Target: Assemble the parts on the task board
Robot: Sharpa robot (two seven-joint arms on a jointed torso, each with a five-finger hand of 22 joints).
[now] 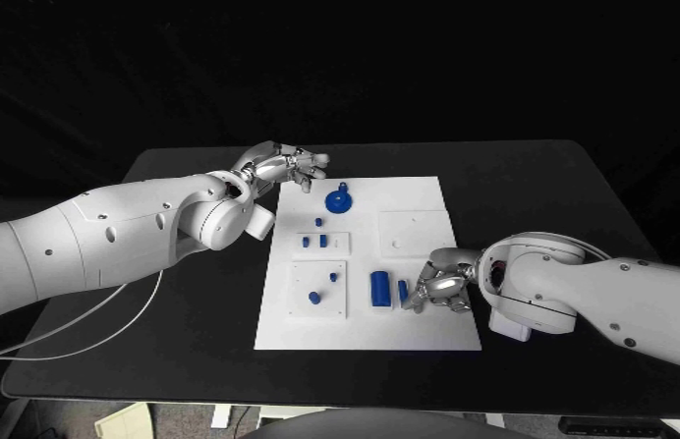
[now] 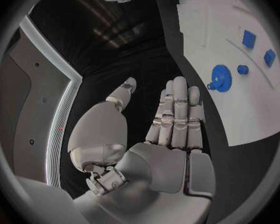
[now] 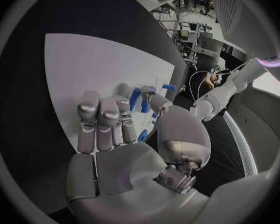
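The white task board lies mid-table. On it are a blue gear, a few small blue pieces, a blue cylinder and a short blue peg. My left hand hovers over the black table just off the board's far left corner, fingers straight, holding nothing. The left wrist view shows that hand with the gear beyond it. My right hand hovers over the board's near right part, fingertips beside the peg. Its thumb and fingers stand apart, with blue pieces just past them.
Three raised white blocks sit on the board: one on the right, and two at the left with small blue pieces standing in them. Black table surrounds the board. A white cable trails over the table's left side.
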